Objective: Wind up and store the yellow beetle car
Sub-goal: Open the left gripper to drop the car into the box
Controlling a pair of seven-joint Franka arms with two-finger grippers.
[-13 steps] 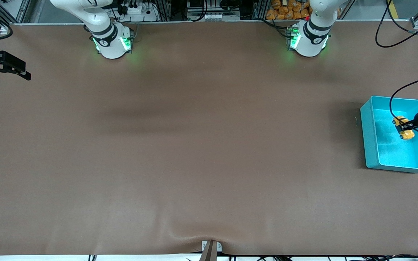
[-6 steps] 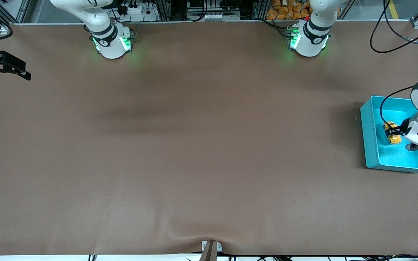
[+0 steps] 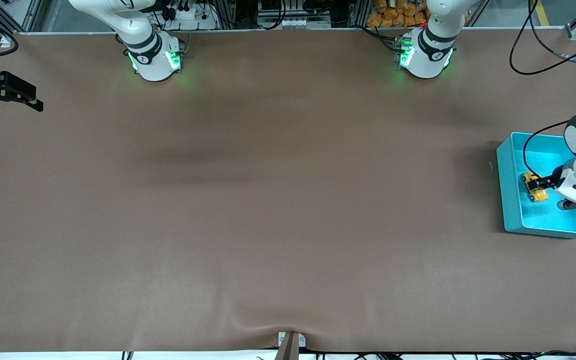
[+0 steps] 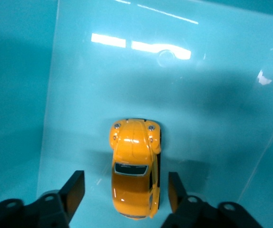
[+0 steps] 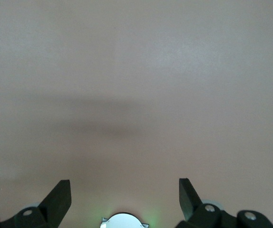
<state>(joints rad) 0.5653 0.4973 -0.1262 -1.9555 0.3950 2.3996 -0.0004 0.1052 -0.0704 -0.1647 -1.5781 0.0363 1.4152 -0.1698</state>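
Left wrist view: car in bin

Yellow beetle car (image 4: pixel 135 166) rests on teal bin (image 3: pixel 513 200) floor; left gripper (image 4: pixel 126 191) fingers spread either side, untouching. Right gripper (image 5: pixel 125 195) waits wide open, empty, above counter (image 3: pixel 268 200).

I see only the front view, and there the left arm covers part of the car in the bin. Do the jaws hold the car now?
Observer: No. In the left wrist view the left gripper has its jaws open, with a gap on each side of the car.
Operator: Does the car stand on its wheels?
Observer: Yes, it is upright on the floor of the bin, with its roof toward the camera.
Operator: And the right gripper?
Observer: The right wrist view shows the right gripper with jaws open and nothing between them, over the table. That arm waits.
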